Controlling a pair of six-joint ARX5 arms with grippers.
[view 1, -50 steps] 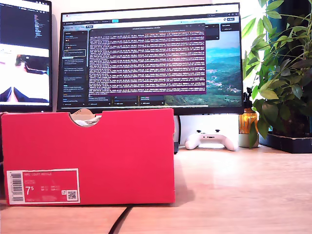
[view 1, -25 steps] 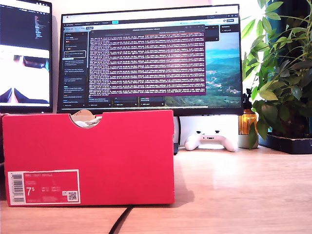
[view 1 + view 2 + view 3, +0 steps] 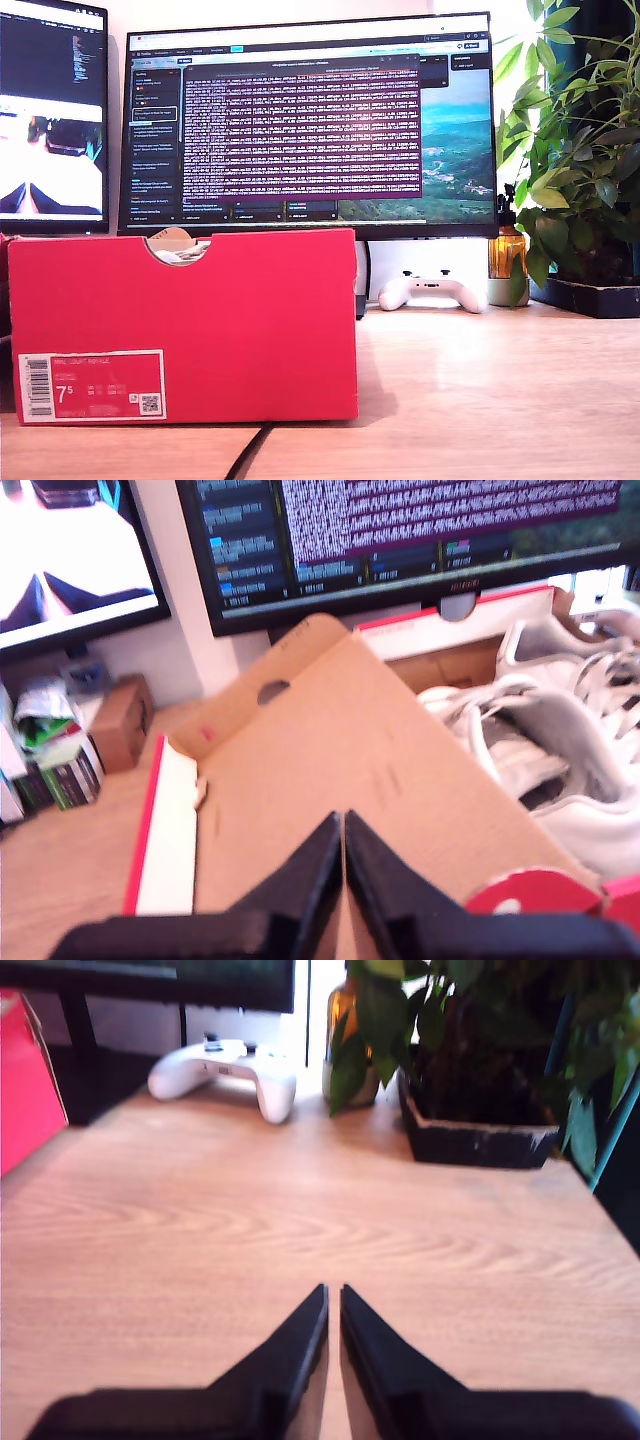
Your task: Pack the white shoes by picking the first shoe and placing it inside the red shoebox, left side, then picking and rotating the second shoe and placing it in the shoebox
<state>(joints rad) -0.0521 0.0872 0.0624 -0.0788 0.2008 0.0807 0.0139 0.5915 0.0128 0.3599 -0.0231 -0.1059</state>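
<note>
Red shoebox (image 3: 185,325) nudges slightly toward monitor, both white shoes (image 3: 545,740) inside; my first gripper (image 3: 343,825) pinched empty above lid flap — packing looks done.

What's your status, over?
My first gripper shut, empty, over the red shoebox. My second gripper shut, empty, above bare desk. Both white shoes inside box. Nothing obstructing.

shoebox (image 3: 200,300): matt red cardboard outside, raw brown card inside
shoes (image 3: 545,735): white leather, smooth, slightly scuffed
table (image 3: 300,1220): light wood grain, smooth
controller (image 3: 225,1072): white plastic, satin
</note>
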